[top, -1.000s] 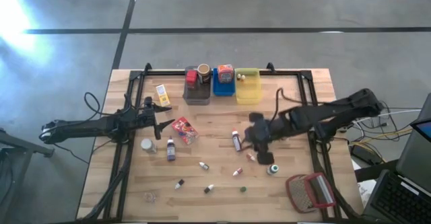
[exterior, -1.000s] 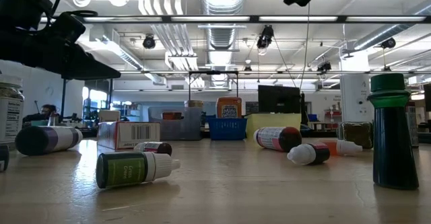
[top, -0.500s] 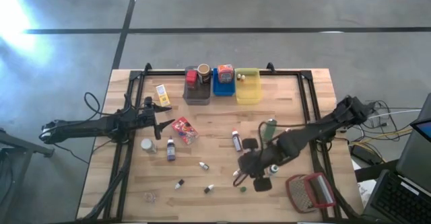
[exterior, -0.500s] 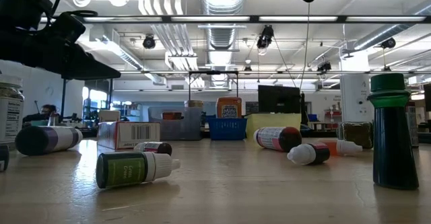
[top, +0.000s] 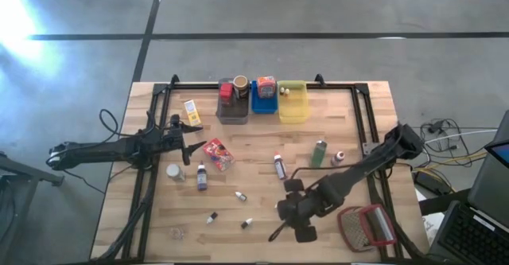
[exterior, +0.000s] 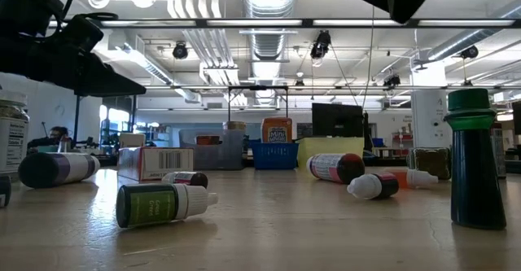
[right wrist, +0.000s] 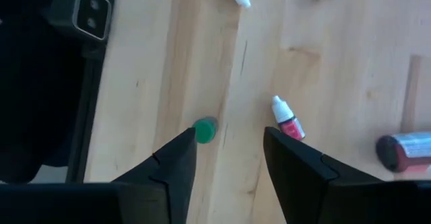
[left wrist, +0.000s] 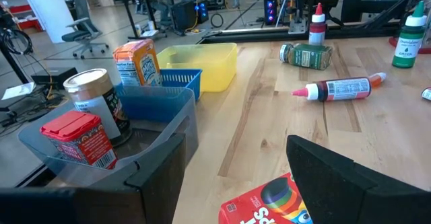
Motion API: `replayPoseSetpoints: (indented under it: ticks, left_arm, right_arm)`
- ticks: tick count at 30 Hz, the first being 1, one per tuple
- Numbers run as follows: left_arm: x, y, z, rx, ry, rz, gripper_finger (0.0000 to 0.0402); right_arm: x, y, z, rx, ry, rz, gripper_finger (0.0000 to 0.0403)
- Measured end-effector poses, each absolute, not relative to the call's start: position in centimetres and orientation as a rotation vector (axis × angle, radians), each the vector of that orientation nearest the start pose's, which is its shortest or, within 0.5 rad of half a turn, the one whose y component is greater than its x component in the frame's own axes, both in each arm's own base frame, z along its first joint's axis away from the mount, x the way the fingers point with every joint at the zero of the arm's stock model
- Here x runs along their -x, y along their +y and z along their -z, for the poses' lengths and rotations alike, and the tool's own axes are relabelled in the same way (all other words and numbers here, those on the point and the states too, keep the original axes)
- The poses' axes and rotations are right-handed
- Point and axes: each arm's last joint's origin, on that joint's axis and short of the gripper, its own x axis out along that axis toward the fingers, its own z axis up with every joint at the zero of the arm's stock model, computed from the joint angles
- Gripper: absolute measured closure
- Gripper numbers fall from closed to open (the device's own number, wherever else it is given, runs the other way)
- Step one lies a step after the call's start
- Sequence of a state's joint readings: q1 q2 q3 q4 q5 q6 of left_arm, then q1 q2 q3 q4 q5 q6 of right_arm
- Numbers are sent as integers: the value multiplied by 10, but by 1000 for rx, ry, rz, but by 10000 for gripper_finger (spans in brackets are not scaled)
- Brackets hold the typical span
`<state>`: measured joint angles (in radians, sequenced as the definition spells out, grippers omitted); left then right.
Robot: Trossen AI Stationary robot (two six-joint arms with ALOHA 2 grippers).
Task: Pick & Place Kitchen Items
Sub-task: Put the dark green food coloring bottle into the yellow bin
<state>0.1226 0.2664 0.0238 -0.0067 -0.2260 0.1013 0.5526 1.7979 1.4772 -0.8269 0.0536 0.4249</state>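
Observation:
Small groceries lie scattered on the wooden table. My right gripper hangs open above the near part of the table; in its wrist view its fingers stand either side of a tiny upright green-capped bottle, above it, with a red dropper bottle lying beside. A green bottle, a small jar and a dark bottle rest farther back. My left gripper waits open at the table's left, just short of the red packet, which lies flat.
The grey bin, blue bin and yellow bin stand in a row at the far edge and hold a few items. A red-framed mesh object lies near the right corner. A yellow box stands far left.
My right gripper has swung from the table's middle right toward the near edge, staying open, and now hangs over the small green-capped bottle. The green bottle and small jar, earlier under the arm, show now. Nothing on the table has moved.

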Motion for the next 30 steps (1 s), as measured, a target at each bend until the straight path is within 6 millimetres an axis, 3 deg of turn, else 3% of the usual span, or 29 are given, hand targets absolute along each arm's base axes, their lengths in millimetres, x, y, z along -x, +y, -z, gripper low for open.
replayPoseSetpoints:
  ticks: [7, 15, 24, 30]
  left_arm:
    - [-109, 20, -149, -113, 267, -334, 140]
    - [-109, 20, -149, -112, 267, -334, 140]
    - [-109, 20, -149, -113, 267, -334, 140]
    - [-109, 20, -149, -112, 267, -334, 140]
  right_arm:
    - [-319, 195, -238, -56, 1214, -153, 228]
    - [-323, 200, -221, -47, 1256, -136, 250]
    - [-322, 206, -219, -67, 1245, -139, 261]
    - [-322, 208, -219, -72, 1236, -144, 239]
